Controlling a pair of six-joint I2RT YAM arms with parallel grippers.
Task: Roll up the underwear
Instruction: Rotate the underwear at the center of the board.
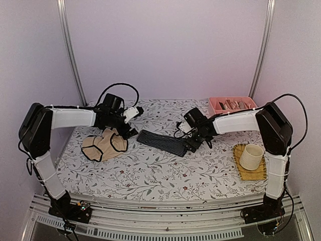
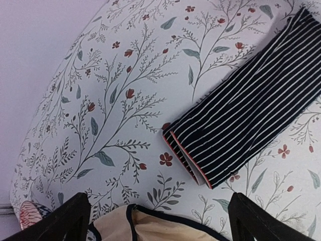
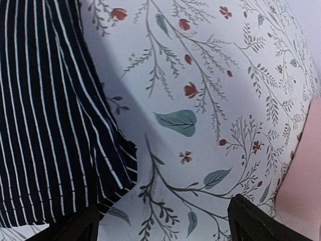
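Both wide: L claw (image 2: 159, 219) over beige briefs (image 1: 104, 144), R claw (image 3: 165, 223) poss. on navy briefs (image 1: 163, 142).

Navy striped underwear (image 3: 45, 115) lies flat on the floral table (image 3: 210, 75), filling the left side. Its corner ends just beside one finger (image 3: 75, 228) of the pincer (image 3: 160, 228), whose fingers are spread wide. A pink edge (image 3: 303, 186) shows at the right.

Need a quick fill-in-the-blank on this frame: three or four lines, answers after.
1. In the top view the striped underwear lies to the ___ of the beige underwear.
2. The cup stands on a ___ mat.
3. The left end effector and the right end effector are both ___, holding nothing.
4. The tray at the back is ___.
Missing: right; yellow; open; pink.
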